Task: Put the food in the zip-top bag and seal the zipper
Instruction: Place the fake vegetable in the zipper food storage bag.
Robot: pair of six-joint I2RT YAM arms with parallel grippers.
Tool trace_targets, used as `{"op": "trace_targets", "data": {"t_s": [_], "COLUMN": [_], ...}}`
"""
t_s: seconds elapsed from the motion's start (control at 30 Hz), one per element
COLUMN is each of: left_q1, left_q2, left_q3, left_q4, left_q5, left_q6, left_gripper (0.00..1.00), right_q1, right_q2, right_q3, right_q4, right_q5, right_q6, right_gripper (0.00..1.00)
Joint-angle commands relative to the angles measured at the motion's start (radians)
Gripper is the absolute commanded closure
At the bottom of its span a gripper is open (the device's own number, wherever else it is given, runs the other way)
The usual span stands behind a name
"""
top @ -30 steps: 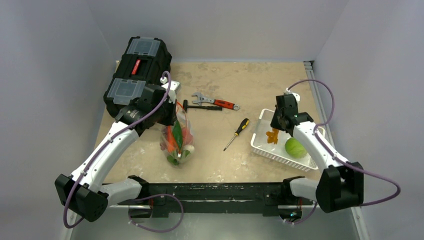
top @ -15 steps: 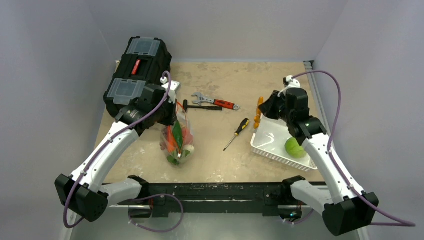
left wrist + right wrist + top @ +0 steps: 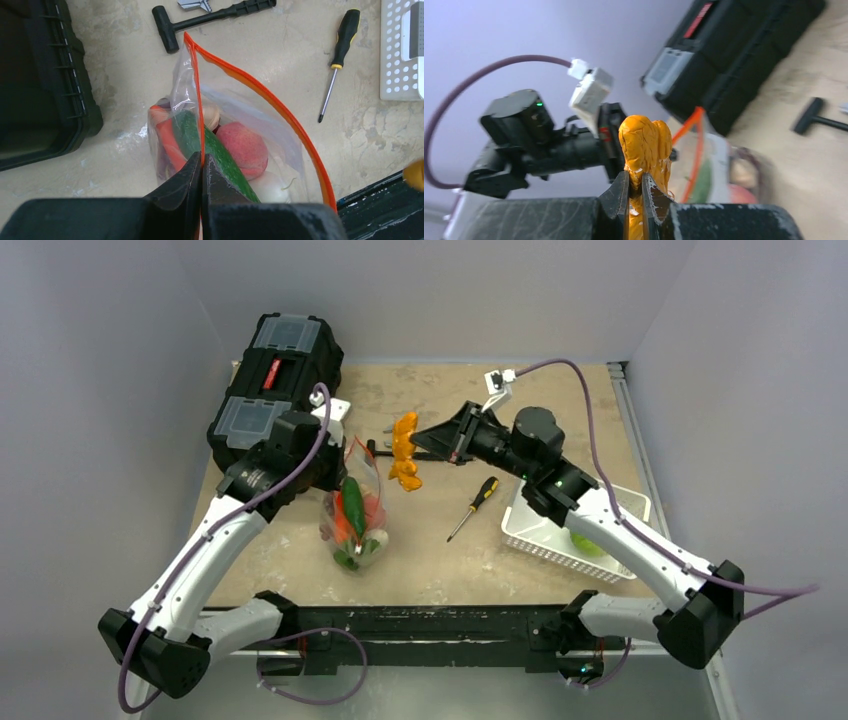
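The clear zip-top bag [image 3: 355,515] stands on the table with its mouth open; its orange-red zipper [image 3: 260,90] forms a loop. Inside lie a green cucumber [image 3: 210,145], a red piece [image 3: 242,150], a white radish [image 3: 272,187] and an orange carrot [image 3: 167,142]. My left gripper [image 3: 202,162] is shut on the bag's zipper edge and holds it up. My right gripper [image 3: 635,182] is shut on an orange food piece [image 3: 404,450] and holds it in the air just right of the bag's mouth. A green leafy food [image 3: 588,543] lies in the basket, partly hidden by my right arm.
A white slotted basket [image 3: 535,530] sits at the right. A screwdriver [image 3: 474,506], a red-handled wrench [image 3: 432,445] and a black T-handle tool [image 3: 210,17] lie mid-table. A black toolbox [image 3: 275,390] stands at the back left, close behind the bag.
My right gripper lifted the orange food piece out of the basket and carried it left across the table to beside the bag's mouth. My left gripper kept its hold on the bag.
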Motion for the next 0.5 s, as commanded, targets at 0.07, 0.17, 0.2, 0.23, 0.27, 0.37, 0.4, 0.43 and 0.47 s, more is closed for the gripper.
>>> {"op": "trace_targets", "data": {"t_s": [0.07,0.17,0.2,0.23,0.27,0.37,0.4,0.43,0.47], "left_q1": [0.001,0.001,0.001,0.001,0.001,0.001,0.001,0.001,0.001], "left_q2": [-0.059,-0.074,-0.075,-0.075,-0.075,-0.074,-0.074,-0.074,-0.074], "left_q3": [0.001,-0.006,-0.007,-0.006,-0.006,-0.008,-0.008,-0.009,-0.009], "left_q4": [0.044,0.054,0.055,0.056,0.056,0.059,0.059,0.059,0.06], "left_q5": [-0.068,-0.076,-0.075,-0.071,-0.066,-0.052,-0.052,-0.05,-0.05], "left_q6": [0.021,0.02,0.018,0.016,0.014,0.011,0.011,0.01,0.01], "left_gripper": [1.0,1.0,1.0,1.0,1.0,1.0,1.0,1.0,1.0], "right_q1": [0.123,0.184,0.202,0.221,0.239,0.277,0.286,0.293,0.298], "right_q2": [0.069,0.085,0.093,0.104,0.116,0.157,0.163,0.165,0.166], "right_q3": [0.061,0.045,0.04,0.036,0.036,0.042,0.036,0.028,0.019], "right_q4": [0.258,0.296,0.312,0.328,0.343,0.338,0.334,0.331,0.323], "right_q5": [0.046,0.119,0.138,0.159,0.183,0.244,0.27,0.296,0.318], "right_q6": [0.163,0.178,0.181,0.184,0.181,0.17,0.171,0.171,0.17], "right_gripper": [1.0,1.0,1.0,1.0,1.0,1.0,1.0,1.0,1.0]}}
